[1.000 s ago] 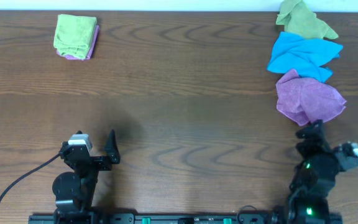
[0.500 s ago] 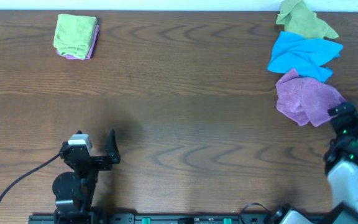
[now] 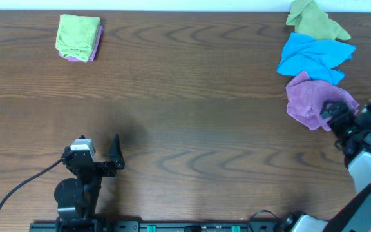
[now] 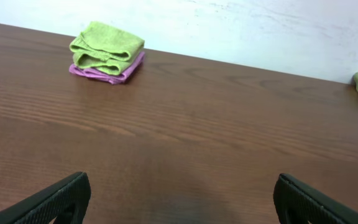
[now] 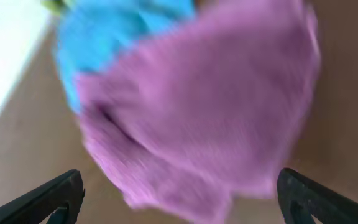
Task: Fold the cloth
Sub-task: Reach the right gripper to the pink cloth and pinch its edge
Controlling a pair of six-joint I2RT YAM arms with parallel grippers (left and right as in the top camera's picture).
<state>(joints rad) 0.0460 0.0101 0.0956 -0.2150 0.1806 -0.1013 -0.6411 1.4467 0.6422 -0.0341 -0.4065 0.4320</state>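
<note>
The lilac-purple cloth (image 3: 311, 98) lies crumpled on the table at the right, just below the blue cloth. In the right wrist view the cloth (image 5: 210, 112) is blurred and fills the middle, lying just ahead of the fingers. My right gripper (image 3: 332, 115) is open at the cloth's lower right edge; its jaws stand wide apart with nothing between them (image 5: 179, 205). My left gripper (image 3: 111, 154) is open and empty, raised over bare table at the front left (image 4: 182, 205), far from the cloth.
A bright blue cloth (image 3: 314, 55) and an olive-green cloth (image 3: 314, 19) lie crumpled behind the purple one at the right edge. A folded green cloth on a folded purple one (image 3: 79, 37) sits at the far left, also in the left wrist view (image 4: 106, 51).
My right arm swung out to the right and then up and left, bringing its gripper to the purple cloth's lower right edge. The left arm has not moved.
</note>
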